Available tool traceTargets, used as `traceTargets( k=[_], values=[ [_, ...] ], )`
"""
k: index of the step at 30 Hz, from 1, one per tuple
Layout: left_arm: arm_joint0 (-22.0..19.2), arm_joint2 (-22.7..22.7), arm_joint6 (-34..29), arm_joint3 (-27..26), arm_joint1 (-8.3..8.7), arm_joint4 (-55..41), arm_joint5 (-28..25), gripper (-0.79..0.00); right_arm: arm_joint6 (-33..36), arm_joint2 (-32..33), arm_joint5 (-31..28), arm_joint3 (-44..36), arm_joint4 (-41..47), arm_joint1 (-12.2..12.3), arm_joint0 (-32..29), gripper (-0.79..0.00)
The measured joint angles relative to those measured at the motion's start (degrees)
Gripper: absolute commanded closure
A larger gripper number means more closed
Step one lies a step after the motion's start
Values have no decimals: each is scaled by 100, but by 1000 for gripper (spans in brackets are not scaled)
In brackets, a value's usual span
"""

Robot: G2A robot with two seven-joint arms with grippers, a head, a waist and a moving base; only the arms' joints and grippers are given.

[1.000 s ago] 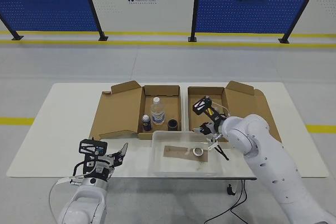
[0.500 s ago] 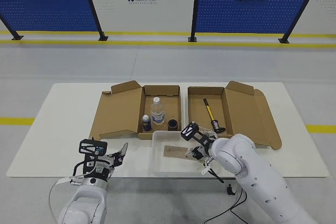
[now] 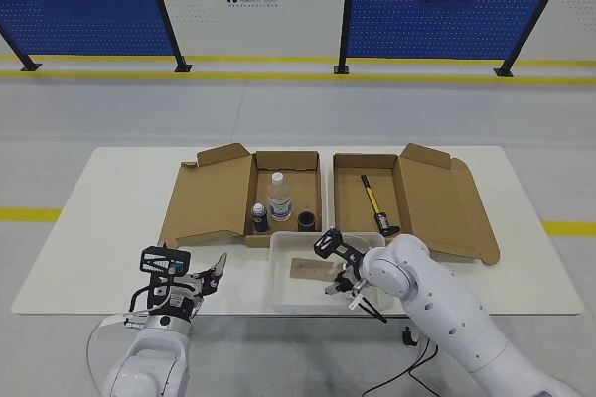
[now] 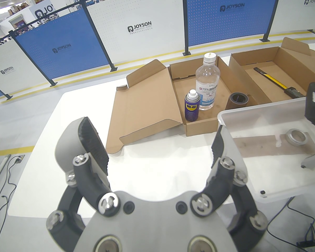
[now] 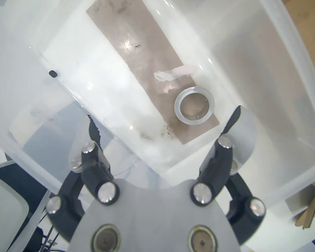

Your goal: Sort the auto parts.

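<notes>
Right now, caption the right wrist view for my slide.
Open right gripper facing a metal ring that lies on a brown sheet in the clear bin.

Left gripper point(image 4: 152, 132): lower left of top view, fingers spread wide, aimed forward. Right gripper point(image 5: 162, 119): lower centre, angled downward, fingers apart.

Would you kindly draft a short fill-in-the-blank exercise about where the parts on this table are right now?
1. The metal ring lies in the clear bin on a ____ sheet.
2. The cardboard box with the clear bottle holds ____ things in all.
3. The right gripper hangs over the bin with its jaws ____.
4. The left gripper, above the table, holds ____.

Missing words: brown; three; open; nothing.
</notes>
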Motion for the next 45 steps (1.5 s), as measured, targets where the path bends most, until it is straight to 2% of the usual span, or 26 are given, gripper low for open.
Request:
traceTargets(
  k=[11,24,38,43,45],
  values=[
    [0,0,0,0,0,0,0,-785,49,-474,-154,867,169,-252,564,-785],
    [0,0,0,0,0,0,0,-785,100,-809,-415,1522,521,-479,862,-785],
    [0,0,0,0,0,0,0,-785,615,-871,-657,1294,1076,-555,913,-785],
    [0,0,0,0,0,0,0,-785,819,-830,-499,1026,930,-524,942,-785],
    [0,0,0,0,0,0,0,-785,878,-757,-357,912,694,-481,956,-656]
  ],
)
